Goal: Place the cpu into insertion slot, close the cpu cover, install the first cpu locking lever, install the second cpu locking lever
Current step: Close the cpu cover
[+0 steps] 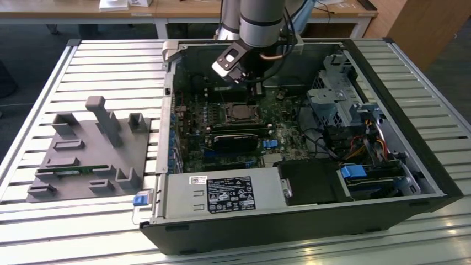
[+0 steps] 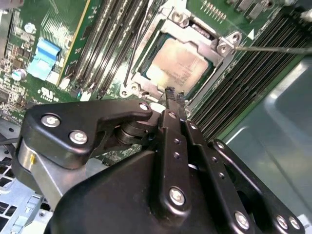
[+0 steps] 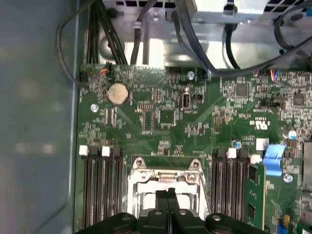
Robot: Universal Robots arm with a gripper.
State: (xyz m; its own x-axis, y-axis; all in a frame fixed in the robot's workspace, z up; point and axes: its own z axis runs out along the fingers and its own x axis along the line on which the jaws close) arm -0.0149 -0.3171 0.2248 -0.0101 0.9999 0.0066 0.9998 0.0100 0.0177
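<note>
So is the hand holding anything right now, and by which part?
Nothing held: the hand is shut with nothing between its tips, poised over the seated cpu.

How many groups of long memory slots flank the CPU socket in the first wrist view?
2. One group lies between the insertion slot and the case wall; the other group lies opposite, toward the blue tab. The gripper hides their near ends.
</note>
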